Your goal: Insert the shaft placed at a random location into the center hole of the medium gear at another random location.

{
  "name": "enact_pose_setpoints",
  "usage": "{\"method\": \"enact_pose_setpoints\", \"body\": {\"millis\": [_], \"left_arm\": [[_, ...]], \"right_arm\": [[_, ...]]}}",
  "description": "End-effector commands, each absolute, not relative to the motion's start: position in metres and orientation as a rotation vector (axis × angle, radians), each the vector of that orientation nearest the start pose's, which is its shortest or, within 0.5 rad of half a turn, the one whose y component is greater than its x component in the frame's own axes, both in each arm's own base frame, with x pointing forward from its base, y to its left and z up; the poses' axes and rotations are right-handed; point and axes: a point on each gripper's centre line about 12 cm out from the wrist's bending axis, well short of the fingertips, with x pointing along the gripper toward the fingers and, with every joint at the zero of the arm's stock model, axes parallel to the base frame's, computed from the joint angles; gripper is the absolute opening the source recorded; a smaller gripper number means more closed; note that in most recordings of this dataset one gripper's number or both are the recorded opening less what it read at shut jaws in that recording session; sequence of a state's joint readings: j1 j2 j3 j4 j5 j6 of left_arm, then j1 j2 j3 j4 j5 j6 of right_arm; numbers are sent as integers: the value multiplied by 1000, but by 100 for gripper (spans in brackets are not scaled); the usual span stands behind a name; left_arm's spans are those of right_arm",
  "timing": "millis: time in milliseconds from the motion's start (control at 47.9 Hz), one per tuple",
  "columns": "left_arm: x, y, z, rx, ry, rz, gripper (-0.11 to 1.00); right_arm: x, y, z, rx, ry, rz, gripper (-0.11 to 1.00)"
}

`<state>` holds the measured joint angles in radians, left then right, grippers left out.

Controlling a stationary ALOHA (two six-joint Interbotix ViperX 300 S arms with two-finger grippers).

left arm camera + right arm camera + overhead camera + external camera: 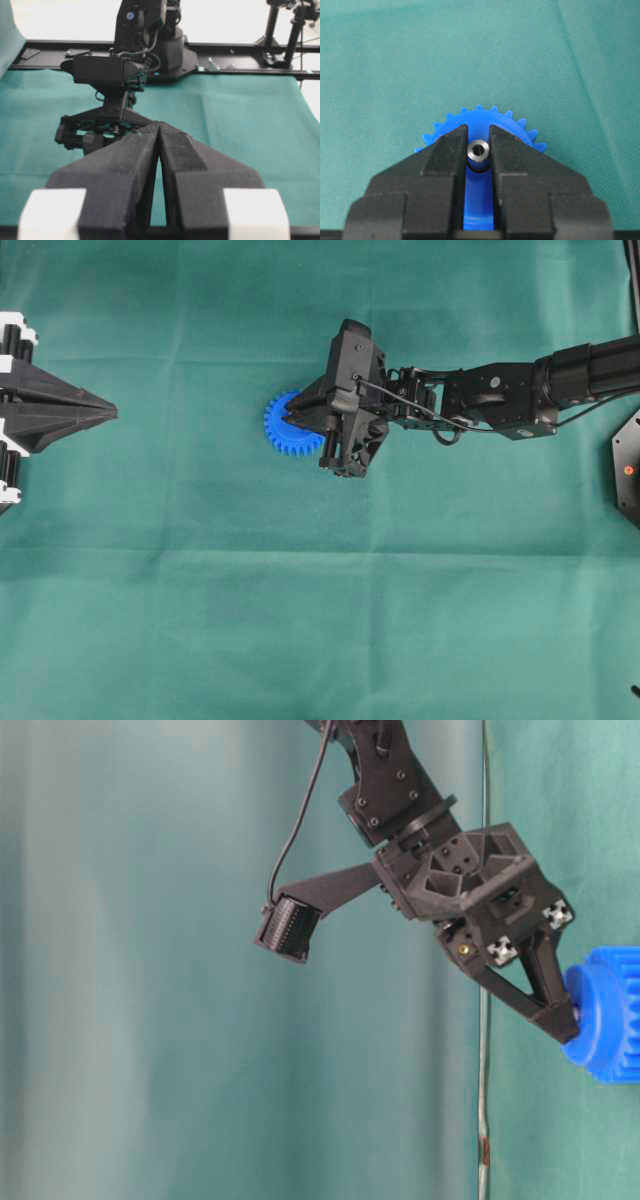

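Observation:
The medium gear [281, 426], bright blue and toothed, lies flat on the green cloth near the middle. My right gripper [291, 421] reaches over it from the right, tips down on the gear's hub [585, 1015]. In the right wrist view the shaft [478, 149], a short silver pin seen end-on, stands between the fingers [451, 150] over the gear's [479, 116] middle, and the right gripper [478, 140] is shut on it. The center hole is hidden under the shaft. My left gripper [108, 412] rests at the far left, shut and empty, tips together [159, 126].
Green cloth [320, 620] covers the whole table. The right arm [500, 395] stretches in from the right edge. A black unit with a red light [628, 470] sits at the right border. A black frame rail [240, 50] runs along the table's far side.

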<state>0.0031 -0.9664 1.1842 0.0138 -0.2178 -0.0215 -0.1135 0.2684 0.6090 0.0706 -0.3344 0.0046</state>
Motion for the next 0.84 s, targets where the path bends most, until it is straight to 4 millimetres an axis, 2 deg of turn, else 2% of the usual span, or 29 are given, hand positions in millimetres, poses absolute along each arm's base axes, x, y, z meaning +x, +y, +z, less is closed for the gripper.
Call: {"method": "enact_pose_setpoints", "body": {"millis": [0, 42, 84, 230, 313, 355, 439, 543, 814], "left_arm": [[201, 1, 291, -6, -23, 1, 0], [201, 0, 291, -5, -21, 1, 0], [201, 1, 291, -6, -21, 1, 0], [201, 1, 291, -6, -23, 1, 0], [201, 1, 291, -6, -21, 1, 0], [201, 1, 291, -6, -21, 1, 0], [201, 1, 291, -6, -21, 1, 0], [201, 1, 291, -6, -21, 1, 0], [201, 1, 292, -5, -25, 1, 0]], "right_arm": [[430, -51, 117, 104, 520, -154, 14], [430, -50, 117, 104, 520, -152, 17], [429, -50, 116, 104, 521, -152, 27], [430, -47, 117, 100, 520, -144, 71], [430, -47, 117, 100, 522, -144, 90], [430, -47, 117, 100, 520, -144, 91], [430, -47, 118, 100, 517, -144, 86], [430, -46, 125, 99, 505, -142, 87], [423, -45, 162, 91, 466, -135, 87]]}}
